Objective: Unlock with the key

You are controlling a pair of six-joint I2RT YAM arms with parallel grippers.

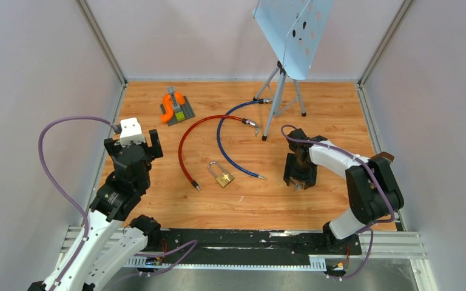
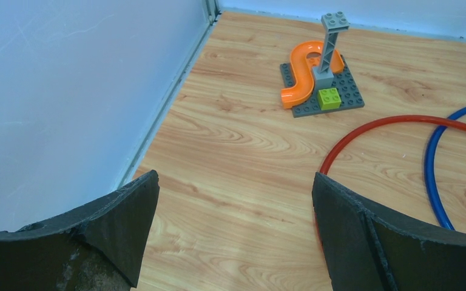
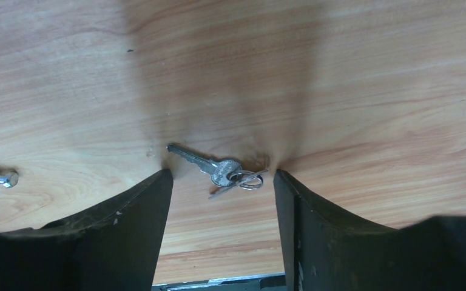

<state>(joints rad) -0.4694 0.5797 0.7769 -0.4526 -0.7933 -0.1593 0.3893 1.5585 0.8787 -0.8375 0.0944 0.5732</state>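
Wooden worktop (image 1: 243,206) in the middle of the overhead view, walls around it.
Pale blue perforated music stand (image 1: 294,33) on a tripod, top centre-right of that view.
My left claw (image 2: 235,182): spread wide, empty, raised over bare wood at the left of the overhead view.
My right claw (image 3: 221,173): at the right of centre in the overhead view, pointing down. Jaws apart, tips at the worktop, pinching nothing.
Red cable (image 1: 182,142) and blue cable (image 1: 220,136): two open arcs crossing each other mid-frame, red to the left.
Toy brick plate (image 1: 176,109) with an orange S-shaped chute, a grey post and a green brick: upper left, beyond the cables.
Brass padlock (image 1: 221,176): flat on the wood, centre of the frame, between the near ends of the cables, shackle pointing up-frame.
Key (image 3: 215,167): on a small ring, flat on the wood between my right jaws in the wrist view, blade pointing upper left. Well right of the padlock.
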